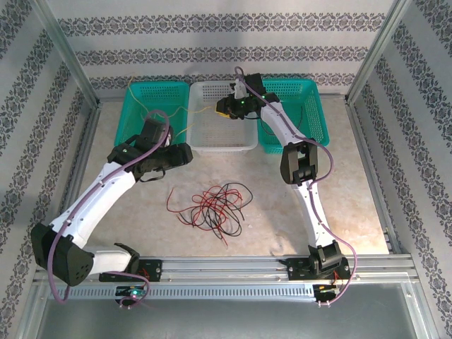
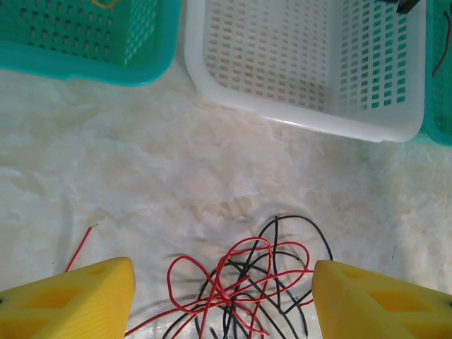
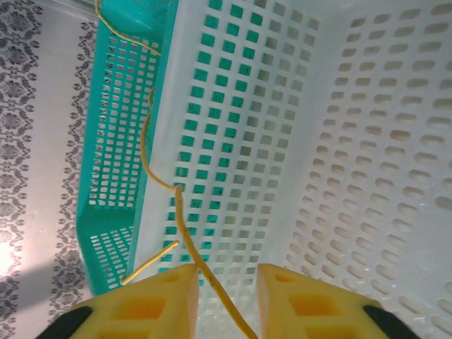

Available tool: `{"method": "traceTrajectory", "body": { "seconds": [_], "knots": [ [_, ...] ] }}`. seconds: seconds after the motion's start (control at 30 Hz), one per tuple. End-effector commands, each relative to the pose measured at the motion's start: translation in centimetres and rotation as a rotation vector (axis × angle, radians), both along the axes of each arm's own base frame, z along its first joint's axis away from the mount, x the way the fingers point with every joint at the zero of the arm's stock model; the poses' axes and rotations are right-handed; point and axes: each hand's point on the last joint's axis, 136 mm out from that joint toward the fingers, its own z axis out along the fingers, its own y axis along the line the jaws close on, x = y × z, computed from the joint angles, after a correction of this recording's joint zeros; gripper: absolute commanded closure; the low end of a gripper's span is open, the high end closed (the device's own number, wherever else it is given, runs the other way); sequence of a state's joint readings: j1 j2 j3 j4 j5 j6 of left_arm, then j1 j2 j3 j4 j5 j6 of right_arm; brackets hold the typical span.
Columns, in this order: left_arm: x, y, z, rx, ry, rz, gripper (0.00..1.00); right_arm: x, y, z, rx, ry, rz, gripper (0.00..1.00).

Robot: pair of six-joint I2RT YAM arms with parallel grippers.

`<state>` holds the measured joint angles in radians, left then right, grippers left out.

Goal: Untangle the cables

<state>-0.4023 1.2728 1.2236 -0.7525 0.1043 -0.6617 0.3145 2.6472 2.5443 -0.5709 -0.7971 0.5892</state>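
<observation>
Lying loose on the table (image 1: 353, 205), lower centre of the top view: red and black cables (image 1: 212, 205), hair-thin, looped over one another in 1 knot-like heap, with 1 red end trailing out to the left.

Left claw (image 2: 224, 272) open wide, 2 yellow fingers (image 2: 78, 296) at the bottom corners of the left wrist view. The heap sits between and just above them in the frame. Nothing is touching the fingers.

Yellow cable (image 3: 145, 134) is separate from the heap. It runs from the top of the right wrist view over the rim of the left green basket (image 3: 113, 141), down the wall of the white basket (image 3: 339, 141), and on between the fingers of the right claw (image 3: 227, 275) at bottom centre.

Right claw narrowly parted, the gap plainly wider than the cable, so no pinch. A short yellow end pokes out lower left, beside the left finger.
</observation>
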Motion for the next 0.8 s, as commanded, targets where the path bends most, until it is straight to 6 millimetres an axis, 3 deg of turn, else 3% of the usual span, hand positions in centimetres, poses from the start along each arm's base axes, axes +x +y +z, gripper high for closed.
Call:
{"method": "traceTrajectory", "body": {
  "seconds": [0.0, 0.2, 0.47, 0.57, 0.77],
  "knots": [
    [-0.7, 1.2, 0.7, 0.009, -0.004, 0.006, 0.33, -1.0, 1.4, 1.6, 0.03, -0.036, 0.055, 0.77],
    [-0.7, 2.3, 0.9, -0.004, -0.022, 0.036, 0.34, -3.9, 2.9, 4.0, 0.018, -0.065, 0.106, 0.92],
    [-1.1, 4.1, 1.6, -0.024, -0.06, 0.087, 0.34, -9.8, 5.8, 7.0, -0.071, -0.137, 0.138, 0.96],
    [-1.3, 4.3, 1.5, -0.037, -0.065, 0.098, 0.35, -11.2, 6.2, 7.3, -0.12, -0.145, 0.105, 0.96],
    [-2.0, 4.3, 0.9, -0.059, -0.056, 0.102, 0.35, -14.4, 9.3, 6.4, -0.187, -0.145, 0.101, 0.96]
  ]
}}
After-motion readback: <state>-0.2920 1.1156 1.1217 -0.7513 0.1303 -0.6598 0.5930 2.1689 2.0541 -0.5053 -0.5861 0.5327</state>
